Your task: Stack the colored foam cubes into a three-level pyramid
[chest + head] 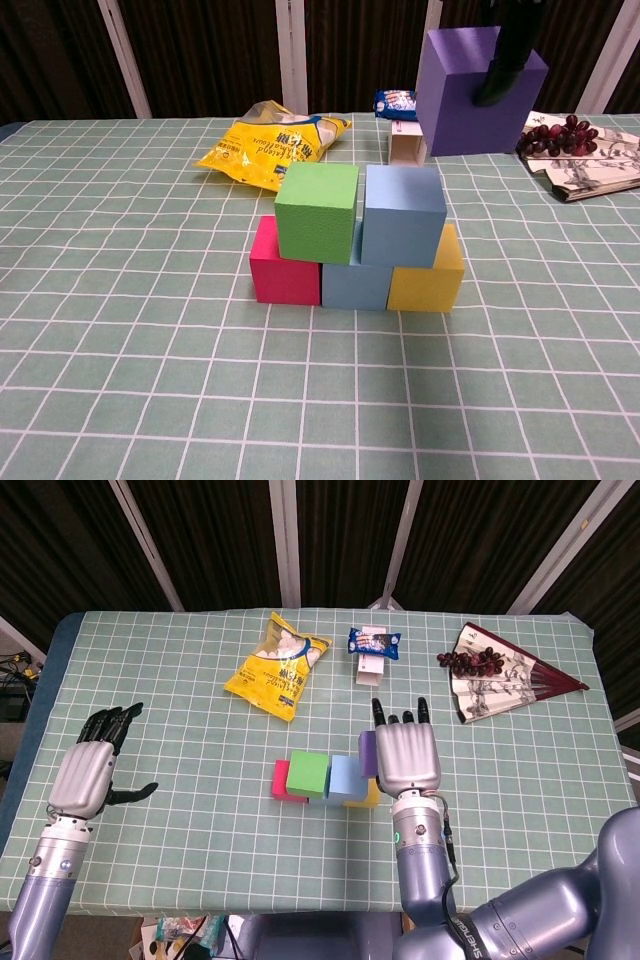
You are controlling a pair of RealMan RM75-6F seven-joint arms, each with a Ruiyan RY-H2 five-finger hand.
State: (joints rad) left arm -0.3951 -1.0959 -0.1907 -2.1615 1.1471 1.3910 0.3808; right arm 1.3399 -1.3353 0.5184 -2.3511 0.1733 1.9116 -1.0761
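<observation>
A two-level stack stands mid-table: a red cube, a blue cube and a yellow cube below, a green cube and a light blue cube on top. My right hand holds a purple cube in the air, above and to the right of the stack; in the head view only a sliver of the purple cube shows beside the hand. My left hand hovers open at the table's left side, far from the cubes.
Behind the stack lie a yellow snack bag, a blue wrapped snack on a small white box, and a paper fan with dark grapes at the back right. The green checked cloth covers the table.
</observation>
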